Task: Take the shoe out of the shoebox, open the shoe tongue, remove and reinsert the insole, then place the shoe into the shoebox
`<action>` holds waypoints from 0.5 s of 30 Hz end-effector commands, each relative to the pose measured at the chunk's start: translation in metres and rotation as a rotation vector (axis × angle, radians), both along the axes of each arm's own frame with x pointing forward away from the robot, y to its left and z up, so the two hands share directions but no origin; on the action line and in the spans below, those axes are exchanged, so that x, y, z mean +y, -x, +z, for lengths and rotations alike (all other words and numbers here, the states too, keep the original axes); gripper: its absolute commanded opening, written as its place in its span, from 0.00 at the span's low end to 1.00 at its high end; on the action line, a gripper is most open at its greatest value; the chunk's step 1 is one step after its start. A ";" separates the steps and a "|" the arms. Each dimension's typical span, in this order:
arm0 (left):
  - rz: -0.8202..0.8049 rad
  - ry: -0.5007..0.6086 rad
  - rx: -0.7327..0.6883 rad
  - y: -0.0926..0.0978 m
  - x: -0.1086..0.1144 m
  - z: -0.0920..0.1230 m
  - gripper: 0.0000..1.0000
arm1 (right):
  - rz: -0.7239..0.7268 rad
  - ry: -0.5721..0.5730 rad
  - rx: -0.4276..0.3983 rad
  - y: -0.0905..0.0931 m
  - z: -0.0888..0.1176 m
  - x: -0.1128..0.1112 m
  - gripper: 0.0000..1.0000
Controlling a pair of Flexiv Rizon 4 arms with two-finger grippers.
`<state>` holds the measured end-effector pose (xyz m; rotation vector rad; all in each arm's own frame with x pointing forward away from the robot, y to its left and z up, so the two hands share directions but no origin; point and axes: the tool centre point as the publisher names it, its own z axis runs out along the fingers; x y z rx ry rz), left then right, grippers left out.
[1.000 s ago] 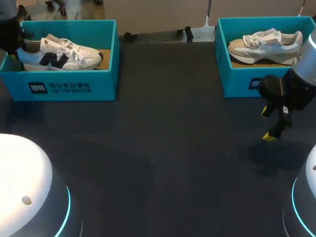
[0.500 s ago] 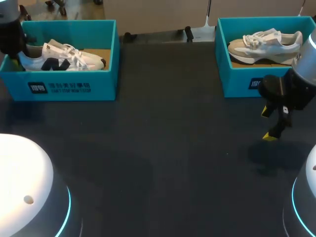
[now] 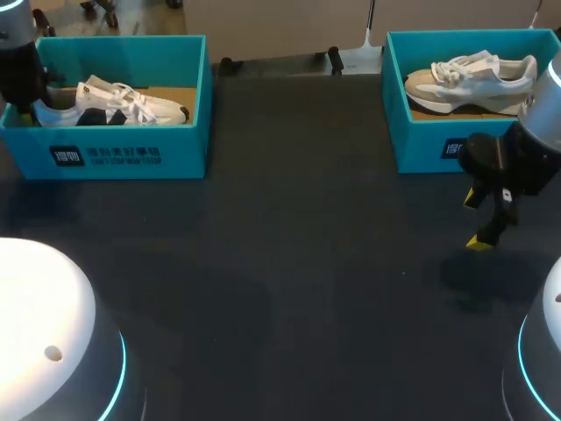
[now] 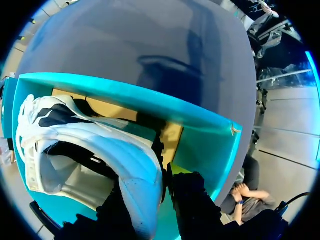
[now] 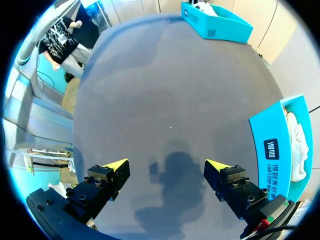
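The left jaws pinch the heel of the white shoe (image 3: 112,103), which sits low inside the left teal shoebox (image 3: 180,149). The right jaws hang spread above the bench (image 3: 289,263).

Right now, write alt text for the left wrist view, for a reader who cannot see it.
The jaws grip the heel of a white shoe with dark side markings, holding it inside a teal shoebox with a brown cardboard floor. The dark table stretches beyond the box.

shoe (image 3: 114,103) lower in shoebox (image 3: 131,154)
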<state>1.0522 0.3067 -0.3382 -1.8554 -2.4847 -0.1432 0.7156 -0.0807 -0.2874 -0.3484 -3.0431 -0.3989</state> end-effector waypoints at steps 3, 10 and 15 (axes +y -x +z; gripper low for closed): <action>0.019 -0.010 0.018 -0.009 -0.003 -0.013 0.00 | 0.000 0.002 -0.001 0.001 0.000 0.000 1.00; 0.059 -0.005 0.007 -0.013 -0.003 -0.028 0.00 | 0.000 0.002 -0.001 0.001 0.000 0.000 1.00; 0.064 -0.006 0.007 -0.012 -0.001 -0.037 0.00 | 0.000 0.002 -0.001 0.001 0.000 0.000 1.00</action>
